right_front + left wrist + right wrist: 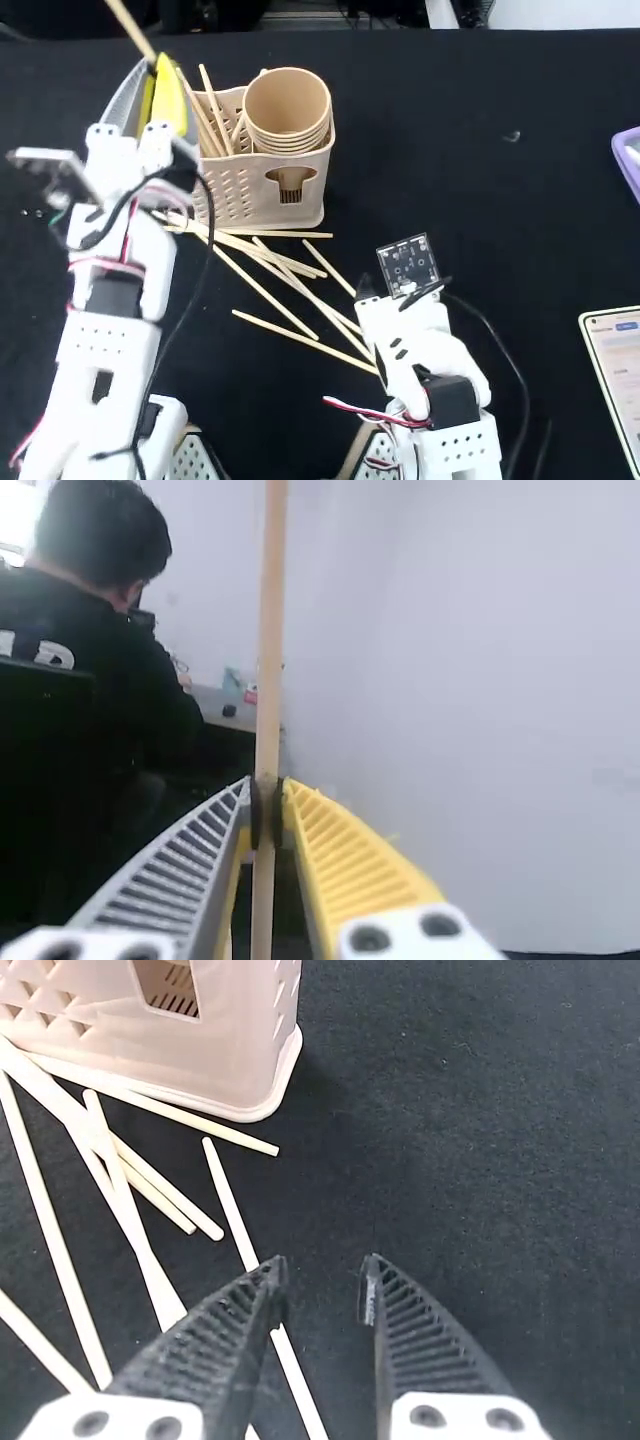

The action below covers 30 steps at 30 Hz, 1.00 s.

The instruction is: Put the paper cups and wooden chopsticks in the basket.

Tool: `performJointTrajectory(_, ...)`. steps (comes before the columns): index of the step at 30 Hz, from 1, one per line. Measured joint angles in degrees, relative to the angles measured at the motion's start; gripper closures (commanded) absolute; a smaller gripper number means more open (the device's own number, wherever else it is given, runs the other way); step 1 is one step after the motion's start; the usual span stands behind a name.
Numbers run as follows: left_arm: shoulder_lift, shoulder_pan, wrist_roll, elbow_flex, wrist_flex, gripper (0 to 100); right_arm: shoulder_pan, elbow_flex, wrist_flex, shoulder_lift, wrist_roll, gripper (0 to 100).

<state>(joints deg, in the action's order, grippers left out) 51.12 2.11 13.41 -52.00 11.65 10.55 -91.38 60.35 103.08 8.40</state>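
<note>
Surface: a table [480, 150] covered in black cloth, both my arms at its near edge. Behind my raised left arm there is a pale wall [480, 680].

Basket: the basket [265, 180] is pale and perforated and stands upright on the cloth, just beside my left arm. One lower corner of the basket [230, 1040] also lies ahead of my right arm.

Paper cups: the paper cups [288, 108] are nested in one stack. They stand mouth up in the part of the basket farther from my left arm.

Standing chopsticks: the standing chopsticks [212, 115] lean in the part nearer my left arm, their ends poking above the rim.

Loose chopsticks: the loose chopsticks [290, 290] lie flat in a crossed fan. They spread from the foot of the basket toward my right arm, and some touch the basket's base.

Left pincer: my left pincer [152, 68] is lifted beside the basket, above its rim. Its grey and yellow fingers are clamped together on a single stick [266, 805].

Held chopstick: the held chopstick [268, 660] runs straight through the pinch and well past the fingertips. In the high view it points up and away from the basket [130, 28].

Right pincer: my right pincer [322, 1275] is low over the cloth, its black fingers parted and nothing between them. One of the loose chopsticks [235, 1220] passes under one finger. In the high view the right pincer [366, 290] is at the near end of the fan.

Table edge: a phone [612, 370] and a purple thing [628, 160] sit well apart from the basket.
</note>
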Motion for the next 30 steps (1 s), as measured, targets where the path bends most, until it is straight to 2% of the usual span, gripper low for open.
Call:
performJointTrajectory(9,-15.7,0.2,0.0,3.5,0.4,96,0.0,0.0,0.0,0.0,0.0,87.4)
performJointTrajectory(14,-15.9,0.2,0.0,2.8,0.4,84,0.0,0.0,0.0,0.0,0.0,87.4)
performJointTrajectory(24,-6.9,0.2,0.0,-0.3,-0.2,87,0.0,0.0,0.0,0.0,0.0,87.4)
performJointTrajectory(27,-0.7,0.2,0.0,-0.3,-7.4,86,0.0,0.0,0.0,0.0,0.0,87.4)
performJointTrajectory(30,7.3,0.2,0.0,-0.2,-20.3,81,-0.6,0.0,0.0,0.0,0.1,87.4)
